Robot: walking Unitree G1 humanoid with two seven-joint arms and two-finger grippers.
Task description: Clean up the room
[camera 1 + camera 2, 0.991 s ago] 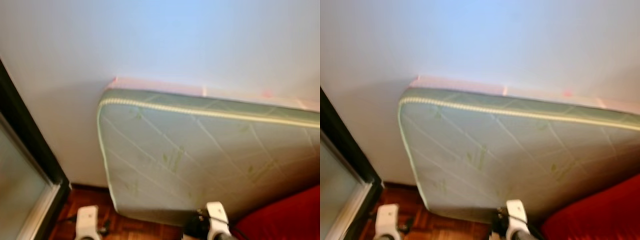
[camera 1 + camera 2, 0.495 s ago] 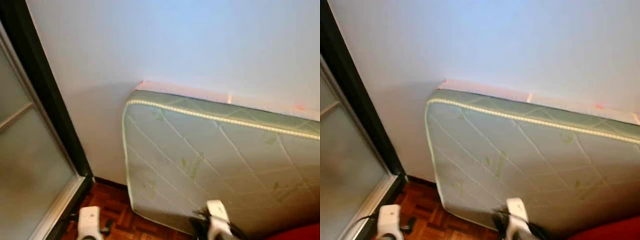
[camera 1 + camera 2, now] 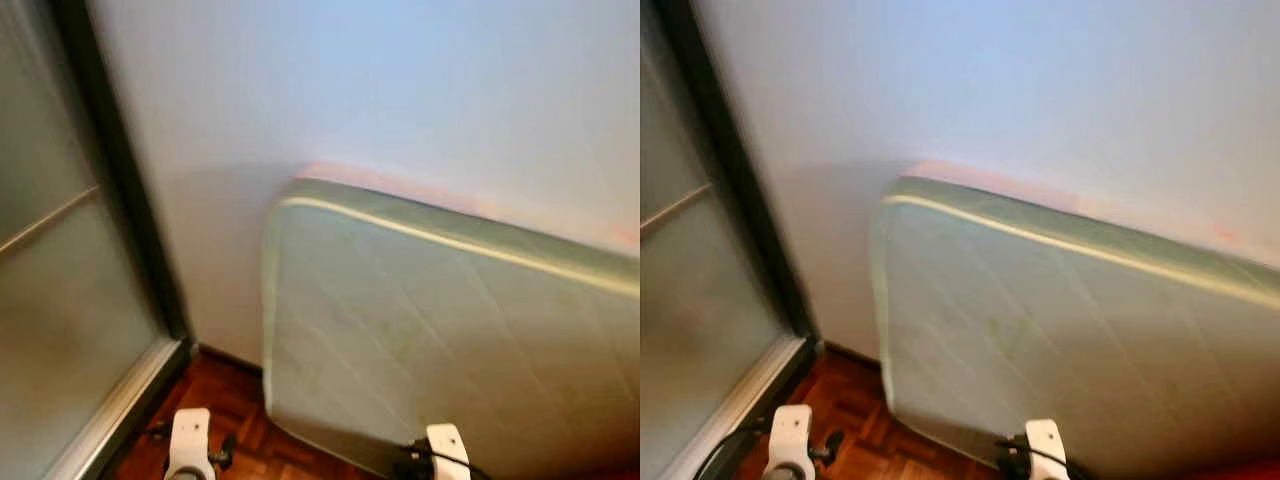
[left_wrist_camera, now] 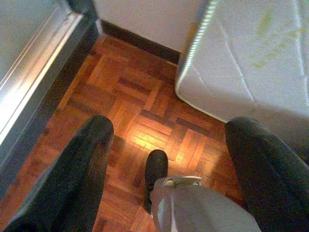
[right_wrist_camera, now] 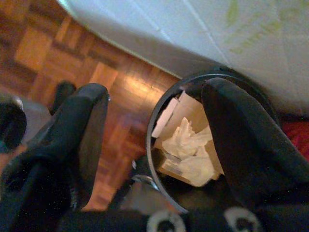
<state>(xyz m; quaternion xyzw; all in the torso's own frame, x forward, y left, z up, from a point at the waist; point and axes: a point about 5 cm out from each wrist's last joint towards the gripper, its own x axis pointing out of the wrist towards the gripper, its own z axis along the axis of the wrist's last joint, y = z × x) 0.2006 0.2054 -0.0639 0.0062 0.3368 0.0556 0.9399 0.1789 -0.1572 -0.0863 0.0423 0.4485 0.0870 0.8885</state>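
A black bin (image 5: 153, 159) holding crumpled white paper (image 5: 186, 145) and cardboard hangs close under my right gripper (image 5: 154, 89). One black finger (image 5: 241, 145) lies across the bin's mouth and the other (image 5: 82, 135) stands outside its rim, so the gripper looks shut on the bin. The bin shows as a dark shape beside my right wrist (image 3: 447, 450). My left gripper (image 4: 171, 128) hangs open over the parquet with nothing between its fingers.
A pale green quilted mattress (image 3: 420, 340) leans on its edge against the white wall (image 3: 380, 90). A dark-framed frosted glass sliding door (image 3: 60, 280) stands on the left. Brown parquet floor (image 4: 135, 106) lies between door track and mattress.
The whole picture has slid to the right, so the camera has swung left: more of the glass door shows and the red thing at the lower right has almost gone out of view.
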